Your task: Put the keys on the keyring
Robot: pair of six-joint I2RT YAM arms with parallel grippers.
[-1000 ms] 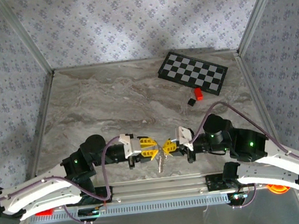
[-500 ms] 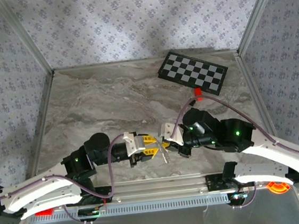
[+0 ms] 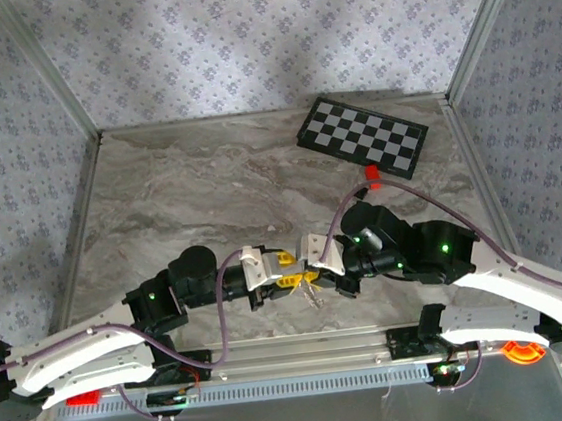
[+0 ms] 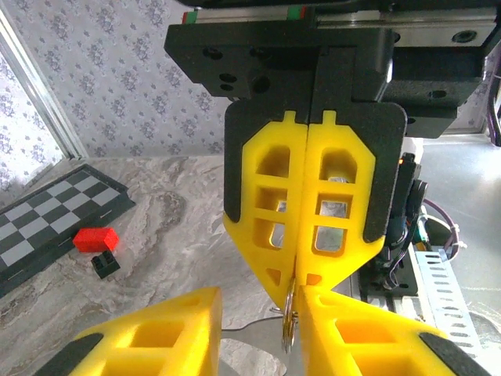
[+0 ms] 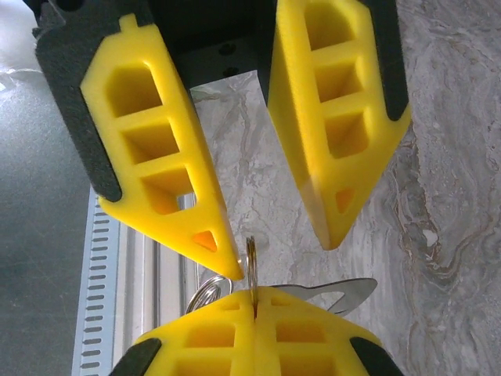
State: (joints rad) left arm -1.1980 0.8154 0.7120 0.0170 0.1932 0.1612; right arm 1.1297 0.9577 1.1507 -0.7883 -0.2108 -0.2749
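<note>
The keyring (image 5: pixel 250 262) is a thin silver loop seen edge-on, and my right gripper (image 5: pixel 254 304) is shut on its lower part. A slim silvery key (image 5: pixel 338 291) sticks out sideways beside the right fingers, and a smaller ring (image 5: pixel 205 294) hangs at the other side. My left gripper (image 4: pixel 258 313) faces the right one tip to tip, open, with the keyring (image 4: pixel 290 321) between its yellow fingers (image 4: pixel 149 333) and close against one of them. In the top view the two grippers meet near the table's front middle, left gripper (image 3: pixel 287 270) and right gripper (image 3: pixel 314 268), with the keys (image 3: pixel 312 294) dangling below.
A checkerboard (image 3: pixel 363 149) lies at the back right, with a small red block (image 3: pixel 372 174) just in front of it. A black block (image 4: pixel 106 264) sits beside the red one. The metal rail (image 3: pixel 306 349) runs along the near edge.
The right arm turned its gripper and lowered it a little, still holding the keyring. The left gripper also sank a little and now has its open fingers around the ring.
</note>
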